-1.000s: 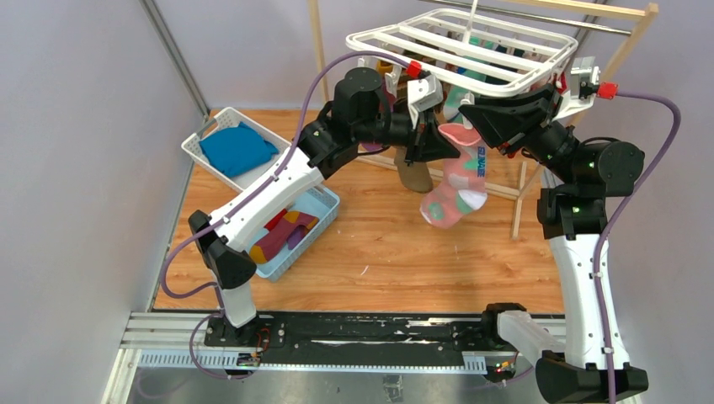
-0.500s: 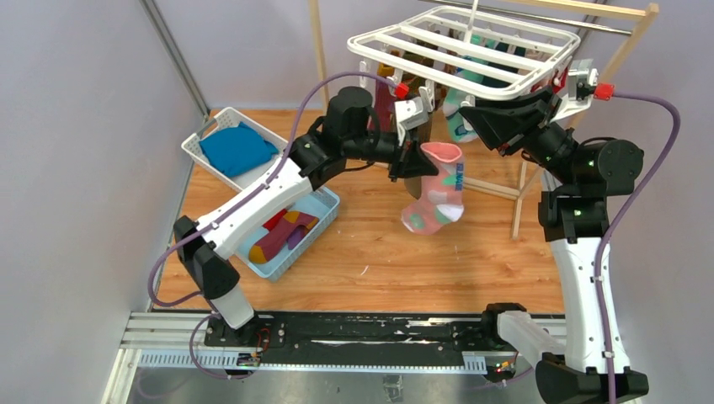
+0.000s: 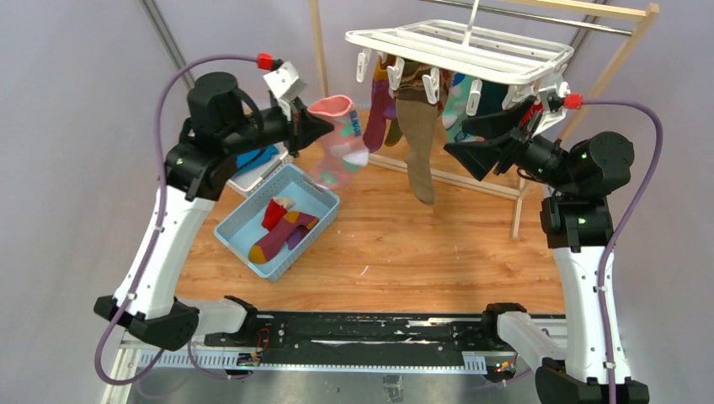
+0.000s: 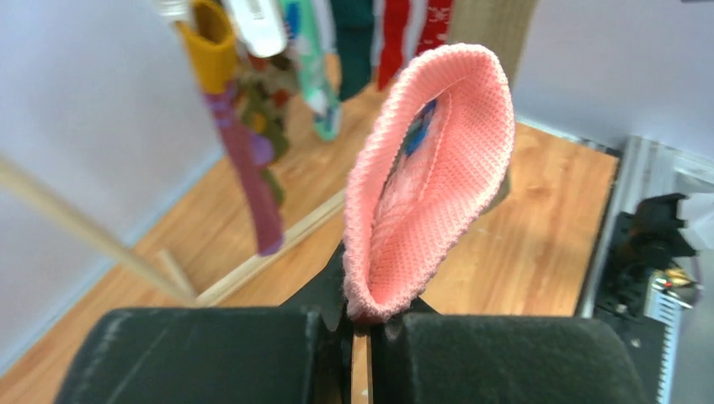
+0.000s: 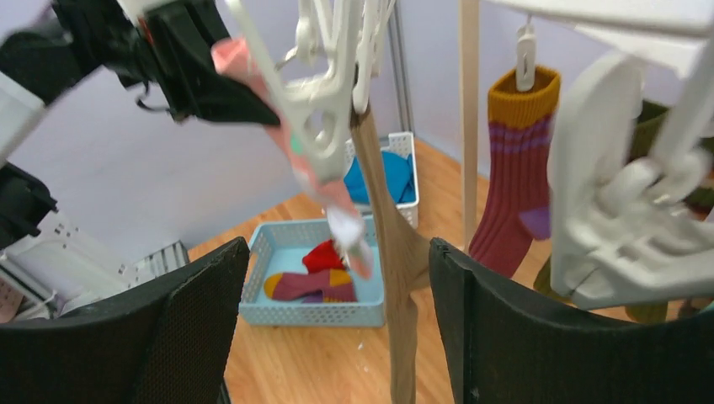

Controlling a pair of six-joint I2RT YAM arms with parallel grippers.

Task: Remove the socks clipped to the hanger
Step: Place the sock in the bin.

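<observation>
bin: light-blue plastic lattice basket [image 3: 238,244], nearest me on the wood board. A red-purple-yellow sock [image 3: 285,231] lies limp inside.
left claw: left gripper [image 4: 358,324] is clamped tight on the cuff rim of the pink knitted sock [image 4: 438,168]. The ribbed cuff gapes open above the pads.
pink sock position: off the hanger, dangling in the air just past the basket's far corner; the toe is blurred.
handling: I judge it light, floppy, stretchy and not fragile. It will swing, so the cuff pinch is the right hold.
right claw: right gripper [image 5: 337,311] has its jaws wide apart with nothing between them, just under the frame's edge.
next socks: long brown sock [image 3: 418,139] and mustard-cuffed purple ribbed sock [image 5: 514,168] hang by their cuffs. I'd grab each just under its clip, on the doubled cuff.
clips: white plastic pegs [image 5: 623,210], hard and smooth.
hanger: white plastic rectangular frame [image 3: 459,46] with rigid bars and rounded corners, hanging at a wooden rack [image 3: 627,49].
</observation>
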